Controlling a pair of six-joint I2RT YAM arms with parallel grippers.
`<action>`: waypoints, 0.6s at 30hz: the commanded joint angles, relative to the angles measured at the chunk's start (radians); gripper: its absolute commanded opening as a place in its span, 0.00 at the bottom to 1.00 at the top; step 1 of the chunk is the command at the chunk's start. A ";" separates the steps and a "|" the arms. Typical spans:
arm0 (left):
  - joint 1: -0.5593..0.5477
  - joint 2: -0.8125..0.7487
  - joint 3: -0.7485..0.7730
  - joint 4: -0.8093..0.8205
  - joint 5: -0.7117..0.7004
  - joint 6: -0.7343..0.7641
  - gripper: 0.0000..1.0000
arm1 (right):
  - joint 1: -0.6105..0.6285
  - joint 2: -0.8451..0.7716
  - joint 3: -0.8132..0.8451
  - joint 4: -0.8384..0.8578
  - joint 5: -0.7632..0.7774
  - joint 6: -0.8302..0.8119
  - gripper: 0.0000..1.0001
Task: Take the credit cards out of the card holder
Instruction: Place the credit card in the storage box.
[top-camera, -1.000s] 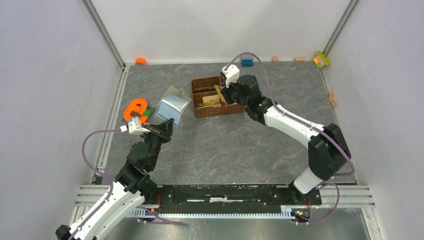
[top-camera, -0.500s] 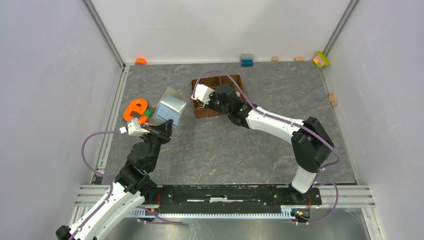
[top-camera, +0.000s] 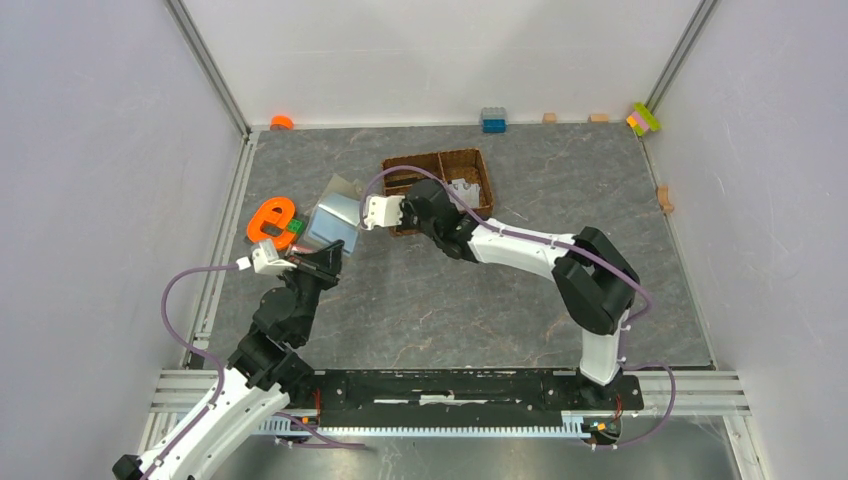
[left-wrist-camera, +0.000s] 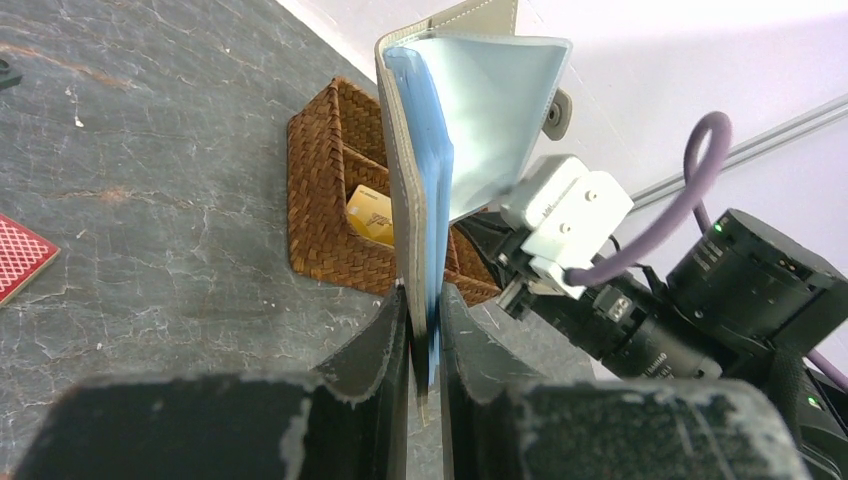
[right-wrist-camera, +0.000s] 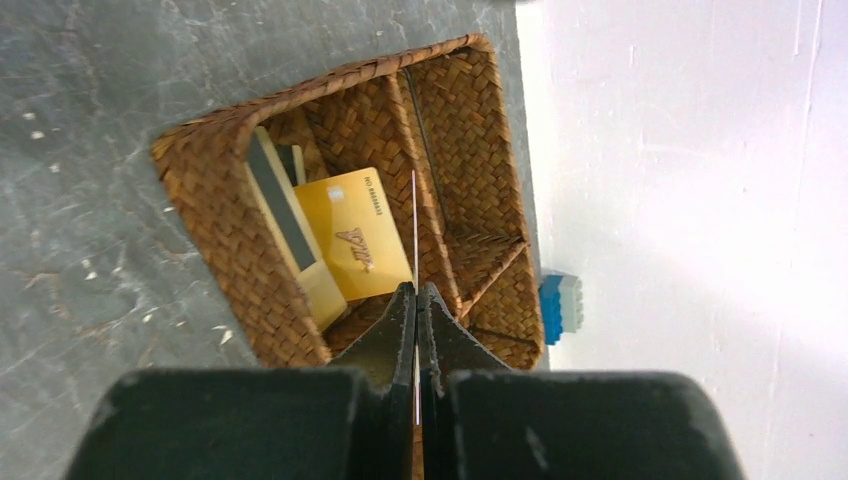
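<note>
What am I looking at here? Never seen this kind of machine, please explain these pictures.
Two robot arms are bolted at the near edge of a table. The wide picture looks down from above; the other two come from a camera on each wrist. The left gripper pinches an opened grey card holder by its edge. The right gripper is closed; a thin pale line between its fingers may be a card seen edge-on, I can't tell. On it sit a brown basket with a gold card inside and an orange plastic piece.
</note>
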 joint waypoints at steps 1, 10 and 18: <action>0.002 -0.004 -0.001 0.032 -0.028 -0.049 0.02 | -0.002 0.053 0.101 0.015 0.051 -0.108 0.00; 0.002 -0.025 -0.005 0.019 -0.020 -0.078 0.02 | -0.006 0.144 0.168 0.024 0.050 -0.192 0.00; 0.002 -0.043 -0.002 -0.001 -0.023 -0.107 0.02 | -0.008 0.174 0.192 -0.015 -0.015 -0.232 0.01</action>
